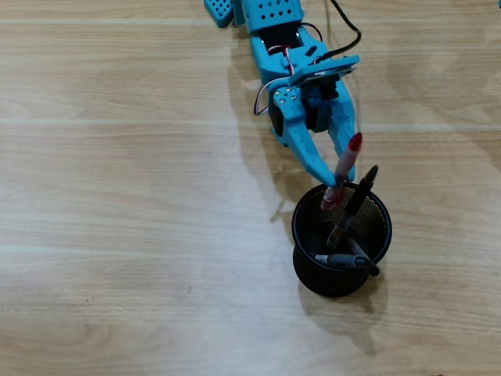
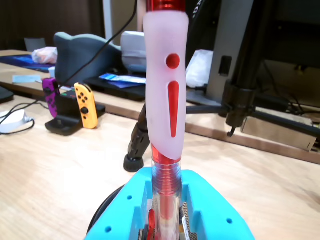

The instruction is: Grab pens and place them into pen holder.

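My blue gripper is shut on the red pen, which has a clear barrel. It holds the pen tilted, with the lower end just inside the back rim of the black mesh pen holder. Three dark pens stand or lie inside the holder. In the wrist view the red pen rises upright between the blue jaws of the gripper, its frosted grip section on top. A dark arc of the holder's rim shows at the bottom left.
The arm's base and a black cable are at the top of the overhead view. The wrist view shows a black tripod foot on the table, game controllers on a dock, and tripod legs beyond.
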Action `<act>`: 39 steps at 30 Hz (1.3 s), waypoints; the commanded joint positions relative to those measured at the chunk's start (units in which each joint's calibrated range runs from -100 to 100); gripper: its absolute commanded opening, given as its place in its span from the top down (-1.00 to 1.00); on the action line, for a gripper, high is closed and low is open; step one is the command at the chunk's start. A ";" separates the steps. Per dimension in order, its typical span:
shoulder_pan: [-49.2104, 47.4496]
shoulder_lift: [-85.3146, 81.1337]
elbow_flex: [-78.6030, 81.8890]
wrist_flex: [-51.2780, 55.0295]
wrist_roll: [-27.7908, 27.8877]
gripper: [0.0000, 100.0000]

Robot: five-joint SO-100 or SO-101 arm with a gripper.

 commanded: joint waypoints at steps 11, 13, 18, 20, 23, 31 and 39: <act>0.70 -1.34 -0.80 -1.22 -0.19 0.81; 0.43 -1.42 -0.80 -1.22 -0.19 0.76; 0.06 -1.59 -0.80 -1.22 -0.19 0.76; 0.06 -1.76 -0.89 -1.22 -0.19 0.76; 0.24 -4.70 -2.69 -1.22 0.16 0.86; 0.79 -14.02 5.24 -0.36 5.60 0.95; 3.06 -27.88 20.56 -0.28 10.12 0.95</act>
